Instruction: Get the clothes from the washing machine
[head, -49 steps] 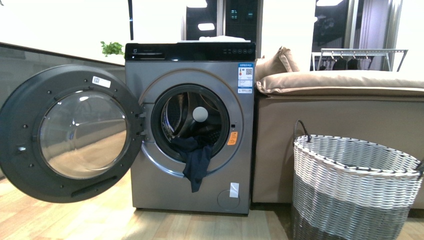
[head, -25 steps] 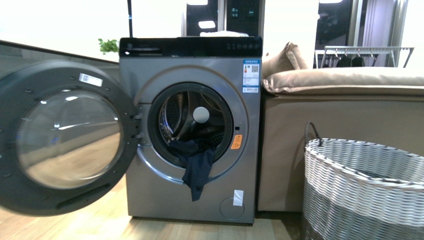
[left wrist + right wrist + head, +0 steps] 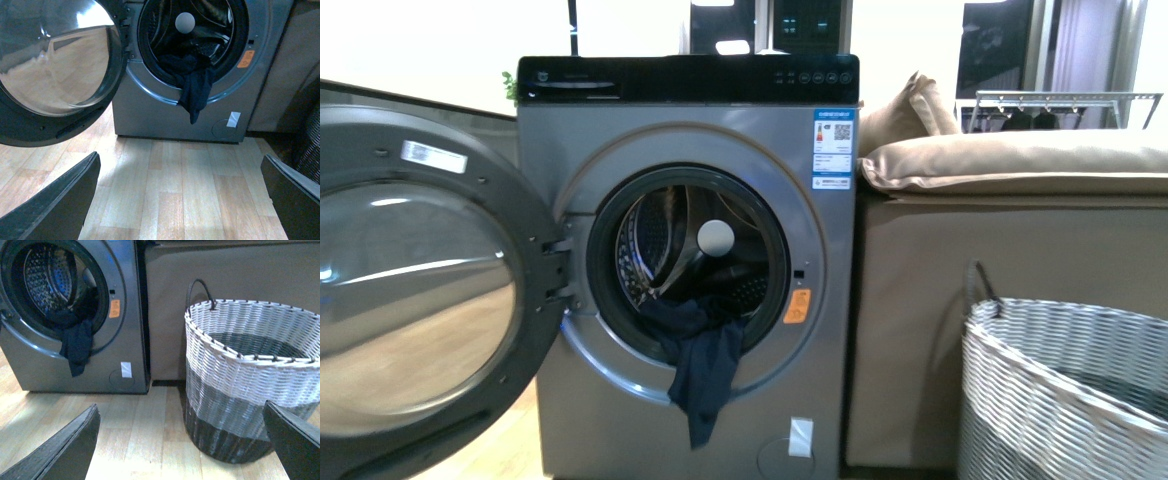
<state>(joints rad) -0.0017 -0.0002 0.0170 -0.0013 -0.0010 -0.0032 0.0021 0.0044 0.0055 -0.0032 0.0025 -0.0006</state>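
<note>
One door (image 3: 410,290), round, glass in a dark rim, stands wide open ahead-left of left gripper (image 3: 180,157). Its two flat dark fingers (image 3: 60,200) are spread wide, nothing between. One washer (image 3: 690,130) straight ahead of it: silver-grey metal, black top panel, one perforated steel drum (image 3: 645,240). One piece of clothes (image 3: 700,360), limp dark navy, draped over drum lip, hanging down the front. Two beige cushions (image 3: 1010,160) on one couch (image 3: 960,300). One basket (image 3: 250,370), round, woven, white over grey bands, close ahead of right gripper (image 3: 180,407), also wide apart, empty.
</note>
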